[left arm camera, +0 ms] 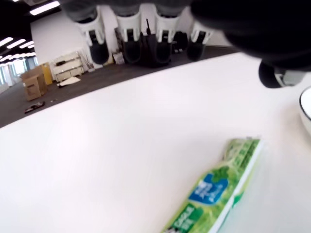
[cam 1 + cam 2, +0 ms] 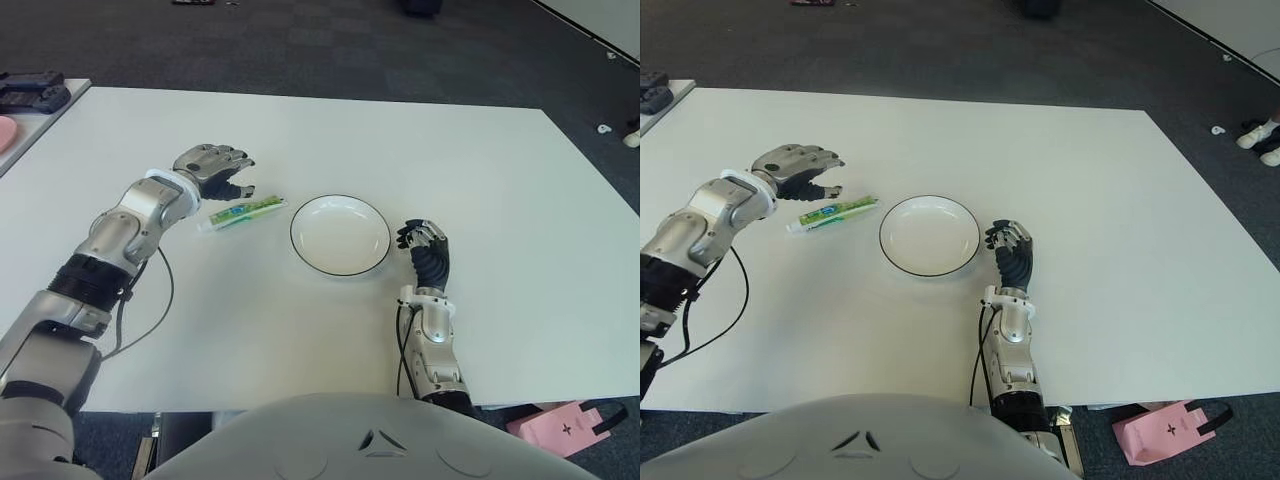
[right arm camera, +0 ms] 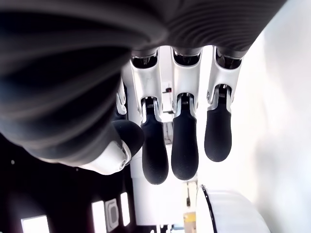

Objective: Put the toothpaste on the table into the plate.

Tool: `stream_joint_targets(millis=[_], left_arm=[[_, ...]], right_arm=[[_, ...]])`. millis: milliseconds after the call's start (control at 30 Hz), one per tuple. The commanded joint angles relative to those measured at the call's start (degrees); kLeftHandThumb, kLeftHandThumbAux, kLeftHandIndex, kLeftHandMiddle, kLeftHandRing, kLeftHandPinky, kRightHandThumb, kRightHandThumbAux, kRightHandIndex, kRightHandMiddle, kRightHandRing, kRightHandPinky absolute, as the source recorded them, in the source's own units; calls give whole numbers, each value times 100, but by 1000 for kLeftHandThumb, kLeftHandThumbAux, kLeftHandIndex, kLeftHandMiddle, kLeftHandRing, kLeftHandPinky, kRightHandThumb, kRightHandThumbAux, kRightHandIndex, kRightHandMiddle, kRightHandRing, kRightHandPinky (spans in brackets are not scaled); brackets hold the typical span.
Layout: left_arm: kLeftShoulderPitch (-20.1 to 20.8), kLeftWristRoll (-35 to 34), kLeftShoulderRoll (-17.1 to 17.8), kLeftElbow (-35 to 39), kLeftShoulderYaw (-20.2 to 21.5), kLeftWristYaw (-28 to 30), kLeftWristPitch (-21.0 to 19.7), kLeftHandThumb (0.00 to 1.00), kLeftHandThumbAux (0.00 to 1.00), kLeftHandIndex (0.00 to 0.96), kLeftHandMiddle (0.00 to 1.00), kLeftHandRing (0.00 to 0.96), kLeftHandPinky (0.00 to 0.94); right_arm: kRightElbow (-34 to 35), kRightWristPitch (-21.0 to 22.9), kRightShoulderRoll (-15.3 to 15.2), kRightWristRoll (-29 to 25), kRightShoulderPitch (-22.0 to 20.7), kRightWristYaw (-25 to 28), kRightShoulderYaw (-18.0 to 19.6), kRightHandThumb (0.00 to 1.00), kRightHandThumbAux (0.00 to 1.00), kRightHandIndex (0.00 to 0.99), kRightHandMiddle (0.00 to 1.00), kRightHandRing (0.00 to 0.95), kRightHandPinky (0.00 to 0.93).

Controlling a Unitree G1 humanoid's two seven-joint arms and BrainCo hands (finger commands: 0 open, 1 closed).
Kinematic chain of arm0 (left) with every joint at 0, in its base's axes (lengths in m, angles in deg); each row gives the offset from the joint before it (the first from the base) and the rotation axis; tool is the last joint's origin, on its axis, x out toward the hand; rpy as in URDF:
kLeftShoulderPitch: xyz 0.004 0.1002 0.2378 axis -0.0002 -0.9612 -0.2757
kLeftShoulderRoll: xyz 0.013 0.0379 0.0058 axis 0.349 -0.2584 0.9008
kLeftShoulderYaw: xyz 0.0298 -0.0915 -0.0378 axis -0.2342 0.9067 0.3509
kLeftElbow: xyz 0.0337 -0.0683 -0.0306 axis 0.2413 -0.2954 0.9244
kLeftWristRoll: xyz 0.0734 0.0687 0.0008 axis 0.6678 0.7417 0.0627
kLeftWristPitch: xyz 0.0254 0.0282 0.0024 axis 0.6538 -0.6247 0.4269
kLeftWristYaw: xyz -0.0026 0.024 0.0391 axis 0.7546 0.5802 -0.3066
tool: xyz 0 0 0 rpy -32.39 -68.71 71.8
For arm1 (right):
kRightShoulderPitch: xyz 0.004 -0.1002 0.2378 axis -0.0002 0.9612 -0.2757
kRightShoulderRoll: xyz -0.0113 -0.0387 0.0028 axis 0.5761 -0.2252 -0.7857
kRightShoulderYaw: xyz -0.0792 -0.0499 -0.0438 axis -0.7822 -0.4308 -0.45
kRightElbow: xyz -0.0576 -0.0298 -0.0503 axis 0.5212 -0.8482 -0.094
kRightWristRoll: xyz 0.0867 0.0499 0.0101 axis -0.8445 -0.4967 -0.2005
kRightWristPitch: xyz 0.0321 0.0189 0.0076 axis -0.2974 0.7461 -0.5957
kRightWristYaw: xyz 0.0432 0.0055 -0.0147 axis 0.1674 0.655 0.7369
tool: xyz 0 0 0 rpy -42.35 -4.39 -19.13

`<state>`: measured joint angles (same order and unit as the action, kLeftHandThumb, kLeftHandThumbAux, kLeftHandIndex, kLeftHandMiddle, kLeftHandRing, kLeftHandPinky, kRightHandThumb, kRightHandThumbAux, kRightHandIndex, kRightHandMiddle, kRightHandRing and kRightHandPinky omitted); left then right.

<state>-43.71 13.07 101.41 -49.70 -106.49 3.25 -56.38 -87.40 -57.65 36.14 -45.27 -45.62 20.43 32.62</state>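
Here the green toothpaste (image 2: 241, 212) tube lies flat on the white table (image 2: 480, 180), just left of the white plate (image 2: 340, 235) with a dark rim — close to it but apart, one end angled toward the rim. The left hand (image 2: 212, 170) hovers just above and behind the tube, fingers (image 1: 129, 36) spread and slightly curved, holding nothing. The right hand (image 2: 426, 252) shows just beside the plate's right edge, its fingers (image 3: 184, 145) loosely bent and empty — the plate itself has nothing in it
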Motion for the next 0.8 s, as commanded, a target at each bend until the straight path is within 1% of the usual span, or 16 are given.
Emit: stream_joint_targets(millis=[33, 133, 233, 400, 600, 700, 800], left_arm=[[375, 193, 98, -478, -394, 221, 414, 453, 98, 0, 0, 0, 0], [621, 242, 114, -753, -594, 406, 653, 441, 103, 0, 0, 0, 0], [776, 238, 111, -926, -713, 558, 795, 439, 108, 0, 0, 0, 0], [1046, 324, 95, -1236, -996, 851, 1069, 459, 108, 0, 0, 0, 0], [1247, 437, 75, -1521, -1229, 909, 1245, 469, 103, 0, 0, 0, 0], [1360, 540, 71, -1639, -1385, 924, 1356, 472, 103, 0, 0, 0, 0], [1408, 580, 55, -1717, -1456, 889, 1408, 473, 105, 0, 0, 0, 0]], right_arm=[[-307, 505, 382, -26, 593, -97, -10, 701, 728, 431, 557, 549, 546], [-260, 519, 382, -36, 624, -102, -39, 703, 728, 431, 556, 551, 548], [-248, 504, 380, -52, 640, -96, -51, 703, 727, 431, 553, 551, 547], [-264, 407, 379, -91, 665, -68, -45, 704, 727, 431, 546, 543, 541], [-275, 359, 439, -109, 693, -130, -30, 705, 728, 431, 543, 543, 547], [-243, 424, 436, -118, 713, -133, -39, 705, 728, 430, 545, 547, 549], [-222, 393, 445, -98, 742, -165, -52, 705, 728, 431, 546, 547, 551]])
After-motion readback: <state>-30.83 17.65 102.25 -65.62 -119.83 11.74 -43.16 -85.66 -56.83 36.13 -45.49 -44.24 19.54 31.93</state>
